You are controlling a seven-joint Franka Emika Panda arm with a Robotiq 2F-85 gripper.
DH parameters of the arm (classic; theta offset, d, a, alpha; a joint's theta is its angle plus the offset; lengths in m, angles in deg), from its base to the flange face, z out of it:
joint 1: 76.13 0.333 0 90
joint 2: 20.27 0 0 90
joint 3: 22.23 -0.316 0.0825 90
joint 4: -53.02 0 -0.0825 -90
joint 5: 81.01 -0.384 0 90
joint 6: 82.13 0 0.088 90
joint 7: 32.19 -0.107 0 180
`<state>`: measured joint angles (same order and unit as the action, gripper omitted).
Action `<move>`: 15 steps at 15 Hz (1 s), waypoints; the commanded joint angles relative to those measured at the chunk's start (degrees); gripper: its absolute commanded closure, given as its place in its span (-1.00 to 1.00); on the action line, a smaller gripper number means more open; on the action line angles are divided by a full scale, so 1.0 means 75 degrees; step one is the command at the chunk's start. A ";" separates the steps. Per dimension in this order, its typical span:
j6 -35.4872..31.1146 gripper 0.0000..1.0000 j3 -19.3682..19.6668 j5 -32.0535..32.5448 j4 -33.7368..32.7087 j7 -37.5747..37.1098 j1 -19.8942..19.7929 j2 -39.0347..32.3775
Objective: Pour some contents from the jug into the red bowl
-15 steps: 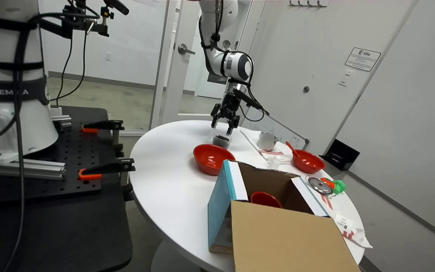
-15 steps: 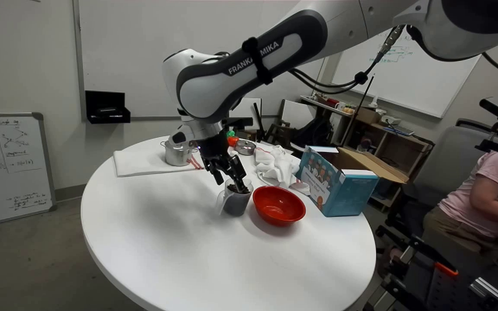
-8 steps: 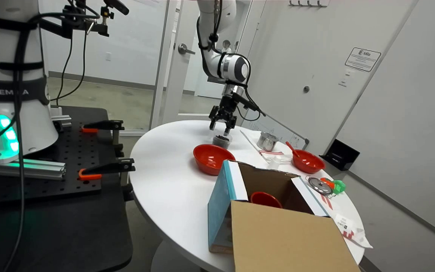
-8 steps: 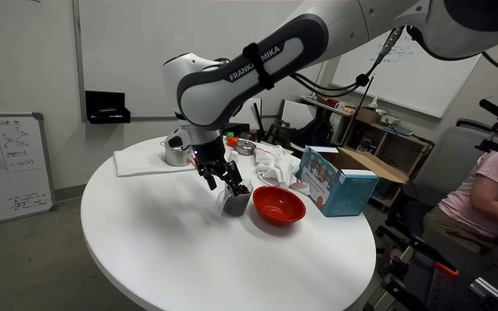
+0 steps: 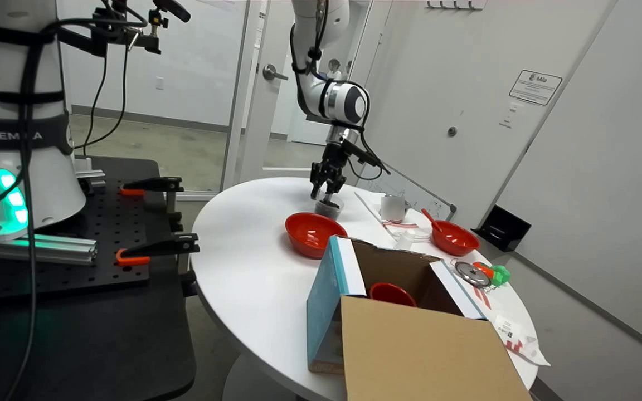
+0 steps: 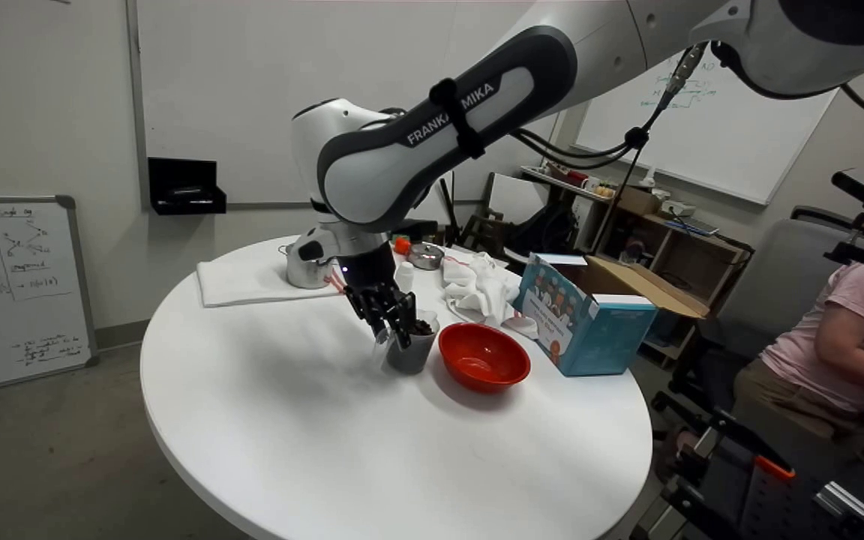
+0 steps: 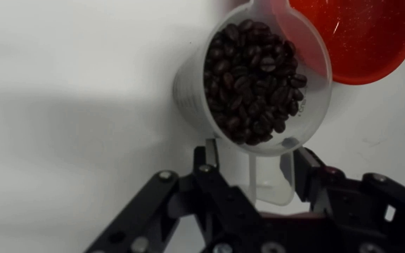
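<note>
At left in an exterior view, a folded white towel (image 6: 241,283) was topped by a metal pot (image 6: 306,269). Next, the gripper (image 6: 392,337) was positioned low, its jaws parted on either side of the handle (image 7: 252,177) of the jug (image 6: 415,357). The upright jug was part-filled with dark beans (image 7: 251,88); just beside it the red bowl (image 6: 484,360) was set, then a blue box (image 6: 608,337).

Round white table (image 6: 289,442) | on it: jug (image 6: 413,360) | red bowl (image 6: 484,358) | blue box (image 6: 589,334) | folded cloth (image 6: 241,285)
</note>
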<state>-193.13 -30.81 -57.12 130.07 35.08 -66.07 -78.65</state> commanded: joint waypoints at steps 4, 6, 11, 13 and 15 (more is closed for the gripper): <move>-0.0303 -0.43 -0.0012 -0.0046 0.0584 0.0287 -0.0053 0.0347; -0.0440 -0.72 -0.0040 -0.0067 0.0693 0.0326 -0.0089 0.0381; -0.0822 -1.00 -0.0158 -0.0339 0.0951 0.0328 -0.0275 0.0476; -0.1016 -1.00 -0.0219 -0.0547 0.1077 0.0278 -0.0394 0.0552; -0.1146 -1.00 -0.0288 -0.0823 0.1139 0.0248 -0.0509 0.0573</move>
<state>-199.19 -31.83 -60.32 135.15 36.54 -68.05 -76.77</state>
